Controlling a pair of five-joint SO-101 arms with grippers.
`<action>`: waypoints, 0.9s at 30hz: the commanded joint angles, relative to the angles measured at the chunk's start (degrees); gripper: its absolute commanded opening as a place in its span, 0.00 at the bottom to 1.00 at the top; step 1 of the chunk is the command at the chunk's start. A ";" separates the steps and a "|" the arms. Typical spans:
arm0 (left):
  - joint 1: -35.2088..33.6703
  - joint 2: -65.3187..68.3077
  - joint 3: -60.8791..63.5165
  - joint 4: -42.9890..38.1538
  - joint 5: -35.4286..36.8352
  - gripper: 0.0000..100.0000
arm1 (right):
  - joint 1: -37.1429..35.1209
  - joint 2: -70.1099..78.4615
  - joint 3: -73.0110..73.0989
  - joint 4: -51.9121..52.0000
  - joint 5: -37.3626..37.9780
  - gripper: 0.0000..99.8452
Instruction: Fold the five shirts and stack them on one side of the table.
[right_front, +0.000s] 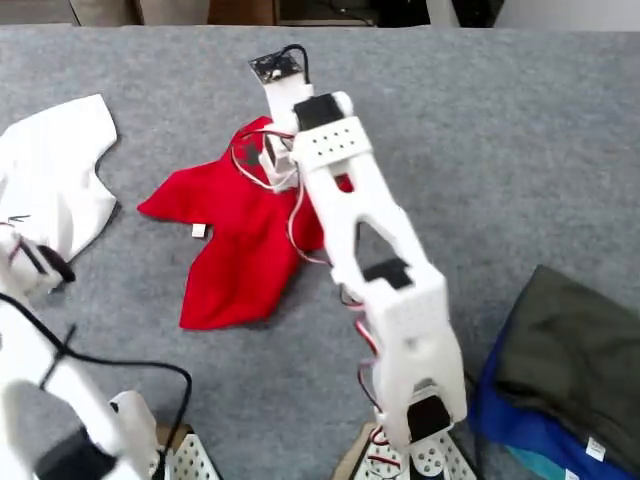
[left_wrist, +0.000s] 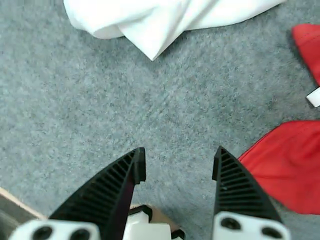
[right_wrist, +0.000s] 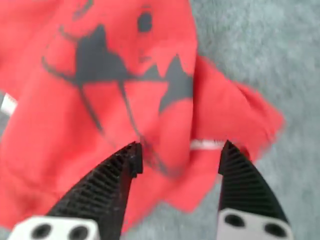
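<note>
A red shirt (right_front: 235, 235) lies crumpled at the middle of the grey table (right_front: 500, 150), its dark print (right_wrist: 107, 60) facing up. My right gripper (right_wrist: 181, 152) hovers open just above its printed part; in the high view that arm's head (right_front: 290, 120) sits over the shirt's far edge. A white shirt (right_front: 55, 175) lies spread at the far left. My left gripper (left_wrist: 177, 160) stands open over bare table between the white shirt (left_wrist: 165, 20) and the red shirt (left_wrist: 287, 165). Folded dark green and blue shirts (right_front: 570, 370) are stacked at the right front.
The table's far right and middle front are bare grey felt. Both arm bases (right_front: 410, 450) stand at the front edge, with a black cable (right_front: 120, 365) looping near the left one.
</note>
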 joint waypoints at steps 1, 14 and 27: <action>1.23 -7.52 8.97 -4.75 -2.64 0.23 | -0.92 10.77 -18.42 3.52 -0.35 0.26; 9.41 -21.76 21.80 -5.19 -2.81 0.23 | 3.12 25.98 -48.31 13.98 0.00 0.00; 19.16 -22.29 31.21 -15.47 0.35 0.23 | 26.95 22.73 -47.78 14.68 5.27 0.00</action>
